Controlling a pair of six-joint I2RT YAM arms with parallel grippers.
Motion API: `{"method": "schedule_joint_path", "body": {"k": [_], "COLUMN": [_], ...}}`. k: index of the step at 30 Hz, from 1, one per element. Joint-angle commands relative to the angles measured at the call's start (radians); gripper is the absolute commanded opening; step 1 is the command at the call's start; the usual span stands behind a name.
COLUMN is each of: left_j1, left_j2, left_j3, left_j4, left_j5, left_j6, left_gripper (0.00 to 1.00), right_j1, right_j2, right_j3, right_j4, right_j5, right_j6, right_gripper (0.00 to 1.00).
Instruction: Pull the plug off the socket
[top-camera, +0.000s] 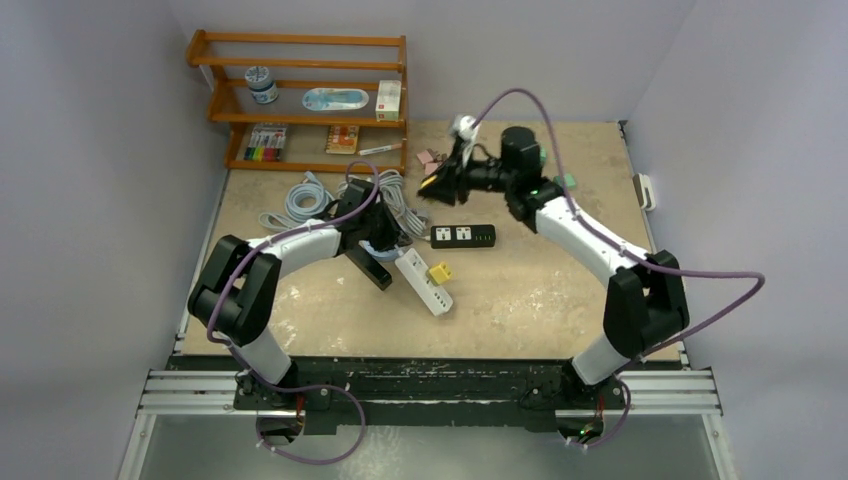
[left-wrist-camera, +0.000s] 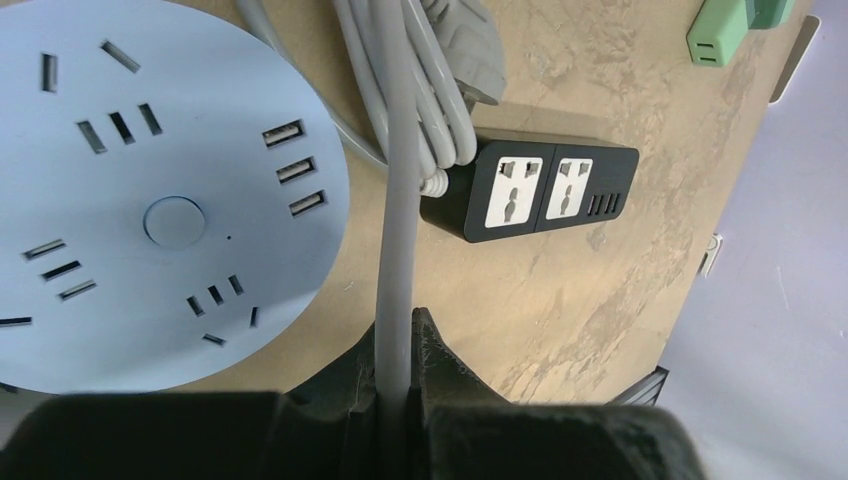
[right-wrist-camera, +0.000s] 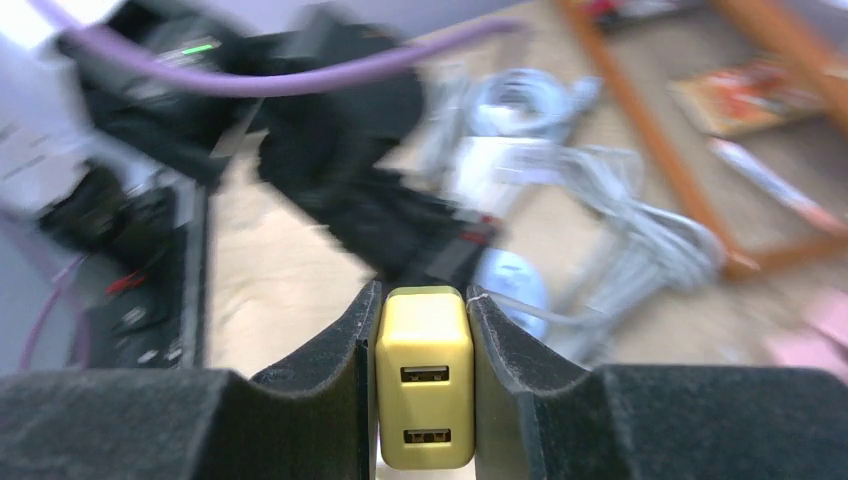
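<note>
One yellow plug (right-wrist-camera: 424, 400) is clamped between the right fingers (right-wrist-camera: 325, 390), held over the desk (top-camera: 560, 300) just behind the black power strip (top-camera: 463, 236). A second yellow plug (top-camera: 440, 271) sits against the white socket strip (top-camera: 424, 282) in front of it. The left fingers (left-wrist-camera: 440, 370) are closed on a grey cable (left-wrist-camera: 397, 250) left of the black power strip.

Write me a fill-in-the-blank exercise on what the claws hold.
The right claw is shut on a ___ plastic USB charger. The left claw pinches a thick grey cable, the round pale-blue socket hub lying to its ___ in that wrist view. The black rectangular power strip shows ___ white sockets.
Missing: yellow; left; two.
</note>
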Motion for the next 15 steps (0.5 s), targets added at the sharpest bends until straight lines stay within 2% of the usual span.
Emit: {"method": "schedule_joint_path", "body": {"k": [1,5,10,15], "left_j1": [0.017,0.02,0.03,0.043], "left_j2": [-0.046,-0.041,-0.048,-0.047], "left_j3": [-0.015,-0.024,-0.032,-0.034], "left_j4": [0.031,0.046,0.048,0.047], "left_j5": [-0.002,0.007,0.008,0.009], "left_j6": [0.018,0.013,0.013,0.015], "left_gripper": [0.0,0.0,0.0,0.0], "right_j1": [-0.196,-0.285,-0.394,-0.454], "right_j2": [0.048,0.251,0.447,0.679], "right_j3": [0.081,0.317,0.441,0.677], "right_j4": [0.103,-0.13,-0.062,-0.139], "right_j5": [0.157,0.236,0.209,0.197], "right_j6": [0.16,0.118,0.239,0.252], "right_gripper": [0.0,0.0,0.0,0.0]}}
